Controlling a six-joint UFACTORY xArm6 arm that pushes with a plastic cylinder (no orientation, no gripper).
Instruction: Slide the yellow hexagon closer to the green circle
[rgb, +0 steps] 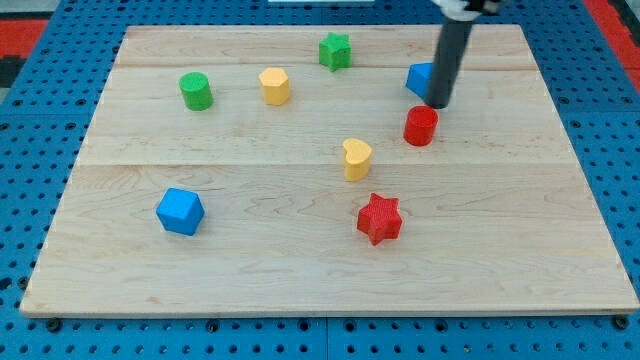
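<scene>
Wooden board with blocks. Yellow hexagon lying just at 3 o'clock of green circle, apart. My tip standing far at 3 o'clock of both, partly covering blue block, just above red cylinder. No claw, only bare rod, holding nothing.

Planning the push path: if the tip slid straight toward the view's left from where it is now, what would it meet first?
My tip sits against the blue block, above the red cylinder. Going left, it meets the blue block first, then roughly the yellow hexagon, then the green circle; depth is uncertain.
</scene>
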